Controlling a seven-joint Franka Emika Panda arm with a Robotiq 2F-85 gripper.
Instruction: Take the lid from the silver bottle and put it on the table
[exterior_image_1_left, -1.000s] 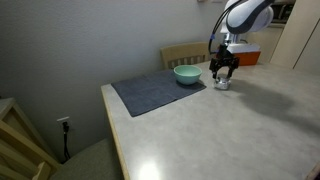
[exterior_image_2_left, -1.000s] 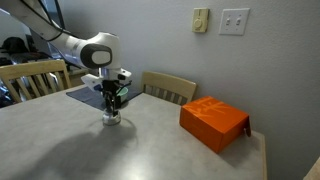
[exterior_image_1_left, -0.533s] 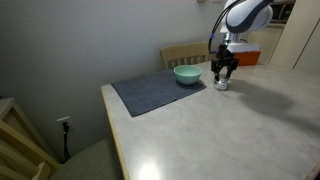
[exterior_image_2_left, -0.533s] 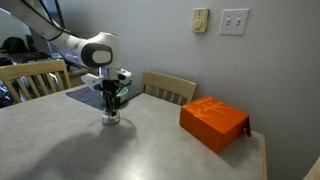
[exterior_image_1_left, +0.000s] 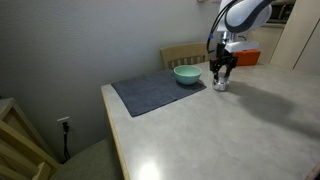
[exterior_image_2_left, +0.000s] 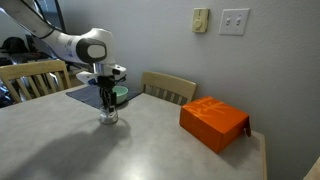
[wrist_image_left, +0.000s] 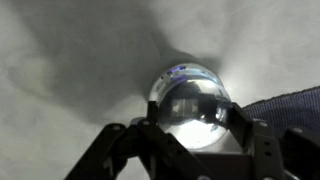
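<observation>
The pincer (exterior_image_2_left: 107, 103) hangs straight down over the silver bottle (exterior_image_2_left: 108, 118), which stands upright on the bare bench (exterior_image_2_left: 150, 150) just right of the dark mat (exterior_image_1_left: 150, 93) and teal bowl (exterior_image_1_left: 186, 74) in an exterior view. In the wrist view its fingers (wrist_image_left: 140, 132) press both sides of the shiny lid (wrist_image_left: 195, 118), gripping it wide apart. The orange box (exterior_image_2_left: 213, 122) sits well apart.

Plain grey walls (exterior_image_1_left: 100, 40) carry a light switch (exterior_image_2_left: 235, 20) and an outlet (exterior_image_1_left: 65, 125); wooden chairs (exterior_image_2_left: 168, 88) stand near them.
</observation>
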